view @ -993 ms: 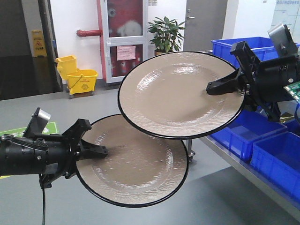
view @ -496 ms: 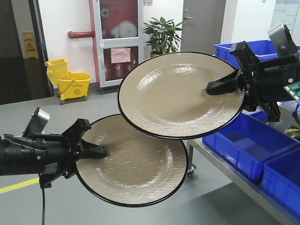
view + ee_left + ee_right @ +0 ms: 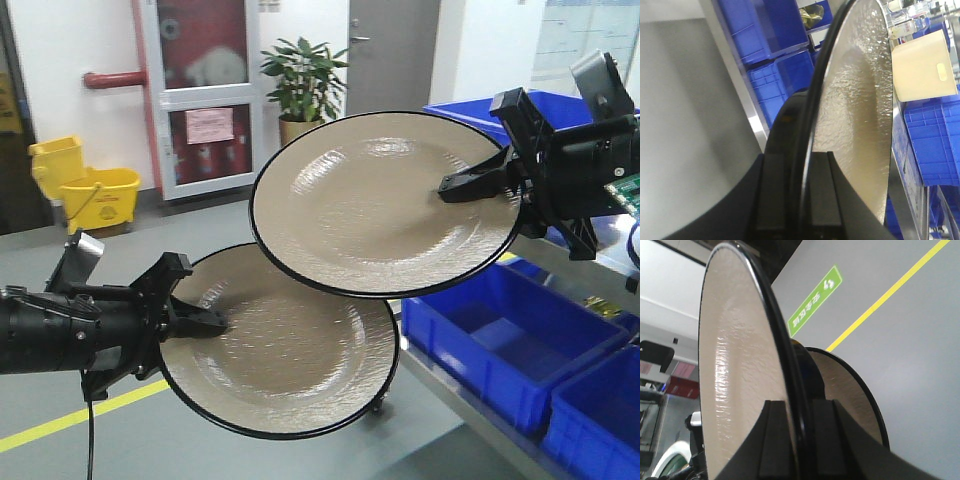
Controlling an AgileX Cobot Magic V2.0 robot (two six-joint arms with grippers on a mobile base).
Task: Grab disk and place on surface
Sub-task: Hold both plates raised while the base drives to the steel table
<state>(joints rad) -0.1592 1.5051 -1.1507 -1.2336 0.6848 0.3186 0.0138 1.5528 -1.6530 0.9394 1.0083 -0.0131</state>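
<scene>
Both arms are carrying in mid-air. The left gripper is clamped on the rim of the lower disk. The right gripper is clamped on the rim of the upper disk. Both wrist views show the rims pinched between closed fingers.

In the front view the upper disk overlaps the lower. We cannot tell whether they touch.

The surface is not in view, so we judge this to be the transport stage with the placing not yet begun.

To do it well:
- Keep both disks near level. A rim-only hold leaves a long lever, so move slowly with no jerks.
- Separate the arms before lowering, so the rims do not clip.
- Set one disk down flat and release only once it rests.

Surroundings: blue bins on a steel table lie under and beside the right arm and are the main snag risk. A plant and a yellow bucket on the floor are well apart.
</scene>
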